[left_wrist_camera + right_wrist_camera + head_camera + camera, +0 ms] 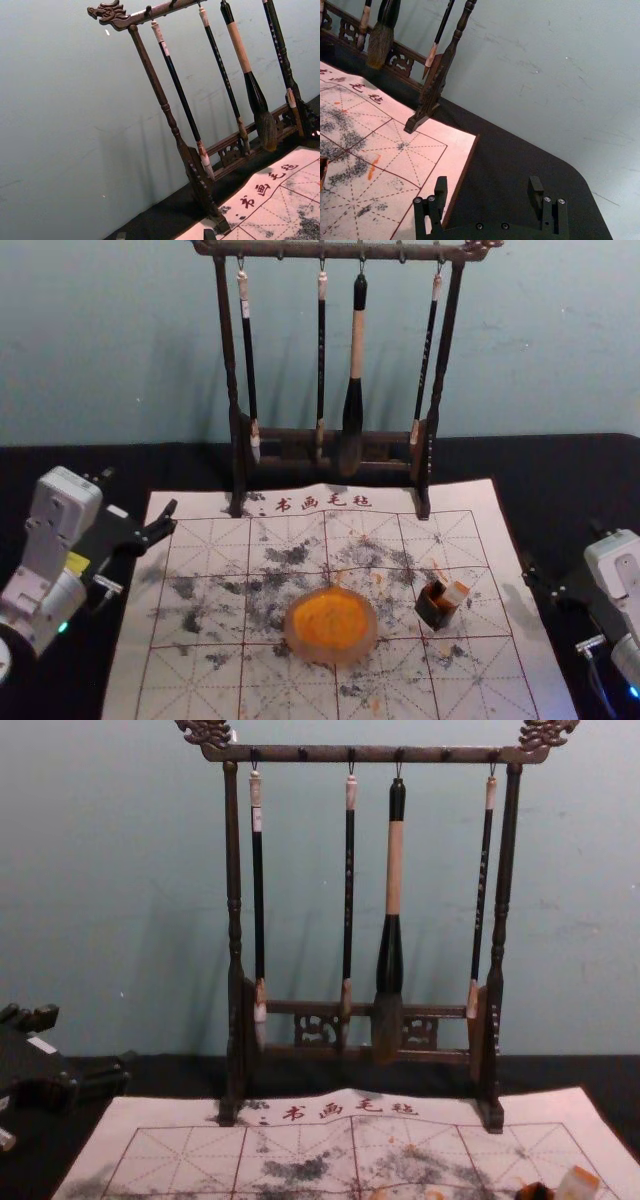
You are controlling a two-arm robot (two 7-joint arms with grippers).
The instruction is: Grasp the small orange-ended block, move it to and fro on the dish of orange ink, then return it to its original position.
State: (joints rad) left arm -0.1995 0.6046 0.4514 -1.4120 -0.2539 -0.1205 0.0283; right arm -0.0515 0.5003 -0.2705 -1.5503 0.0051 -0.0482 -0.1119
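Observation:
The small pale block with an orange end leans in a small dark holder, right of the round dish of orange ink. In the chest view the block tilts at the lower right. My left gripper is open over the mat's left edge, away from dish and block; its open tips show in the left wrist view. My right gripper is open beyond the mat's right edge, to the right of the block, with nothing between its fingers in the right wrist view.
A white calligraphy mat with a printed grid and ink stains lies on the black table. Behind the dish stands a dark wooden rack with several hanging brushes, its feet by the mat's back edge.

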